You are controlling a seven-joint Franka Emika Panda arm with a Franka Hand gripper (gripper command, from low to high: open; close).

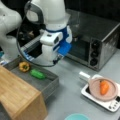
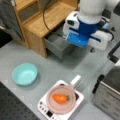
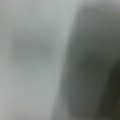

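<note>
My gripper (image 1: 58,60) hangs from the white and blue wrist above the grey table, between the open grey drawer (image 1: 51,83) and the toaster oven (image 1: 96,40). In a front view the gripper (image 2: 92,50) shows only as a small dark tip under the hand, just right of the drawer (image 2: 58,46). It holds nothing that I can see. Inside the drawer lie a yellow pepper (image 1: 24,66) and a green vegetable (image 1: 37,74). An orange carrot (image 1: 104,87) rests in a pink pan (image 1: 95,88). The wrist view shows only a pale grey surface with a darker band at the right.
The pan (image 2: 55,103) sits on a white induction plate (image 2: 42,106) at the front. A teal bowl (image 2: 24,73) stands on the table. The wooden cabinet (image 2: 42,20) holds the drawer. The toaster oven (image 2: 107,92) stands at a front view's right.
</note>
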